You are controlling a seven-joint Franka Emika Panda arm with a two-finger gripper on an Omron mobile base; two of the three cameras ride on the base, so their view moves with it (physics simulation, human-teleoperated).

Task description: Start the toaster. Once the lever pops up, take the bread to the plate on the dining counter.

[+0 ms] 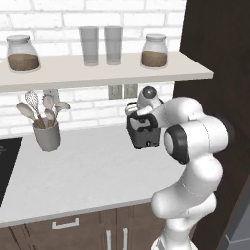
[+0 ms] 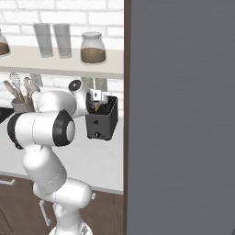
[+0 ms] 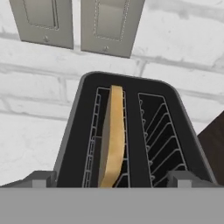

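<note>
Golden-brown bread [image 3: 113, 140] stands on its thin edge in the black toaster [image 3: 74, 131], in the left slot, just past the wide-apart fingers [image 3: 41, 178]

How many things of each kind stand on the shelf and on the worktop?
Jars: 2, jar and jar
Glasses: 2, glass and glass
Utensil crock: 1
Toaster: 1
Bread in the toaster: 1
Total: 7
</note>
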